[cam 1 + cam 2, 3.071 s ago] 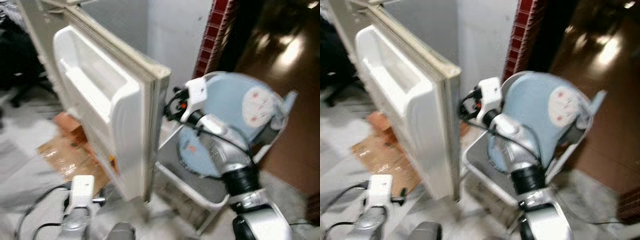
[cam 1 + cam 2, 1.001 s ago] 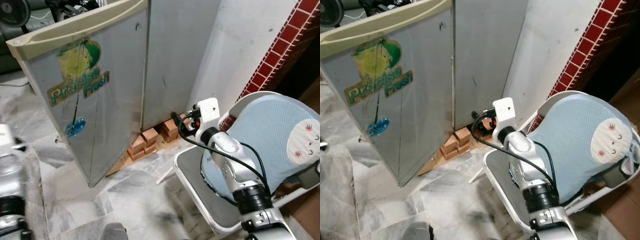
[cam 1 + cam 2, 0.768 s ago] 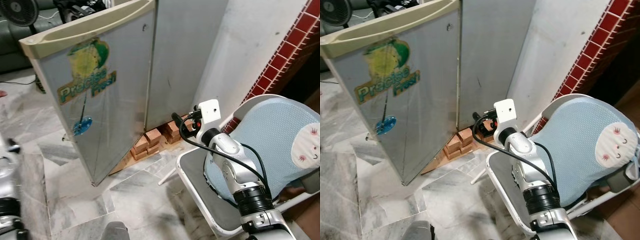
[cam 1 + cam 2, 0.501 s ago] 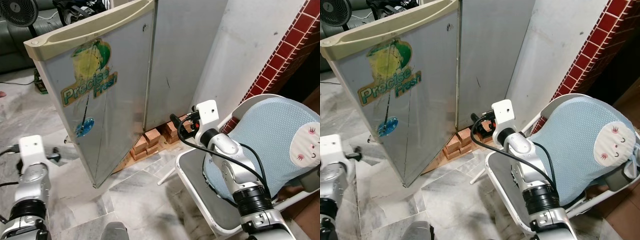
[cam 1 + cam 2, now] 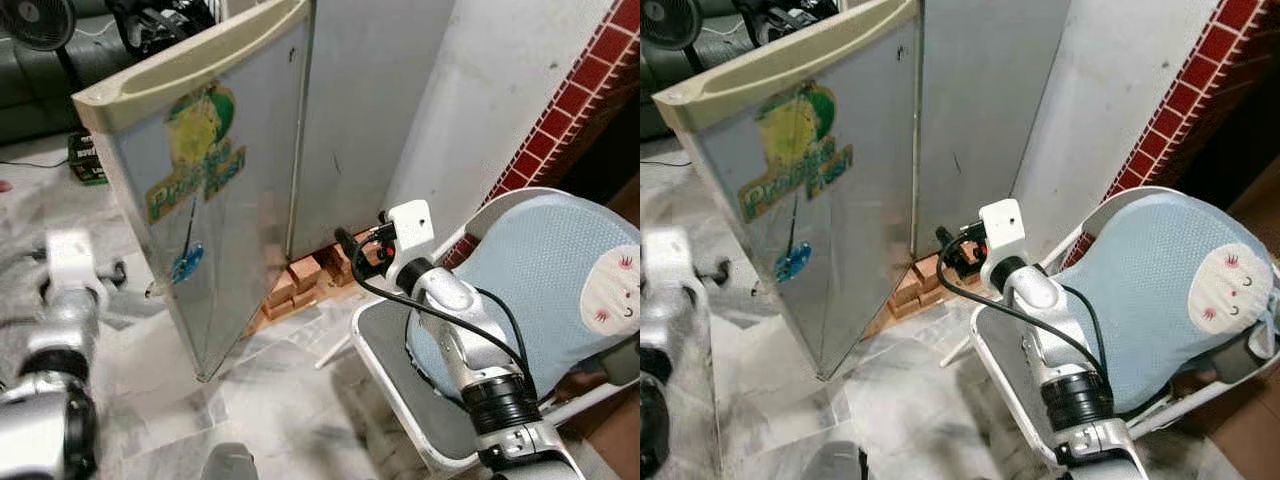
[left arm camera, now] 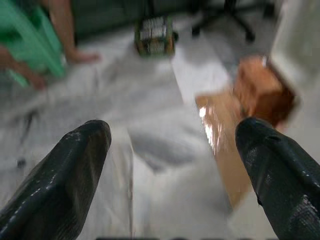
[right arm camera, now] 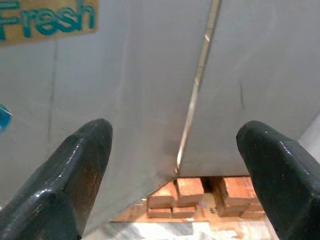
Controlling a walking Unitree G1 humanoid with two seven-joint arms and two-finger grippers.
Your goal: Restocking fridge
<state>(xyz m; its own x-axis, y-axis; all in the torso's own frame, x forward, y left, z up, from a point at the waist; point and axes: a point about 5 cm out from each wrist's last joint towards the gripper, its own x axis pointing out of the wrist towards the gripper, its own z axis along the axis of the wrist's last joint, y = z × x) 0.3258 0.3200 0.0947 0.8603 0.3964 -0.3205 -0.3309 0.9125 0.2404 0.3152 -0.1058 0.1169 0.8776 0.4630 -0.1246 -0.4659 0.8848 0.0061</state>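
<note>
- The fridge [image 5: 370, 110] stands against the wall, raised on bricks [image 5: 300, 280], with its door [image 5: 200, 200] swung wide open and only the stickered outer face turned toward the robot. The inside of the fridge is hidden behind the door, so what is stocked there cannot be told.
- Risk, as I judge it: the robot stands on the outer side of the door, so any reach for the shelves from here would meet the door. A nudge could swing the door further or rock a fridge that sits on loose bricks.
- A second risk: the right arm hangs close over the white chair [image 5: 985, 375] with the blue cushion [image 5: 1150, 290]. Turning or stepping could catch the elbow or its cable on the chair frame.
- A third risk: the left wrist view is blurred, and a person's bare foot rests on the floor by something green. A fast swing of that arm toward them would be unsafe.
- The right tool [image 7: 175, 170] is spread wide, empty, touching nothing, aimed at the hinge gap above the bricks.
- The left tool [image 6: 172, 165] is likewise spread wide and empty, hanging over the marble floor [image 6: 150, 125] near a piece of cardboard [image 6: 225, 150] and an orange-brown block.
- No item to restock is held, and swinging the fridge door further open looks like the step ahead.
</note>
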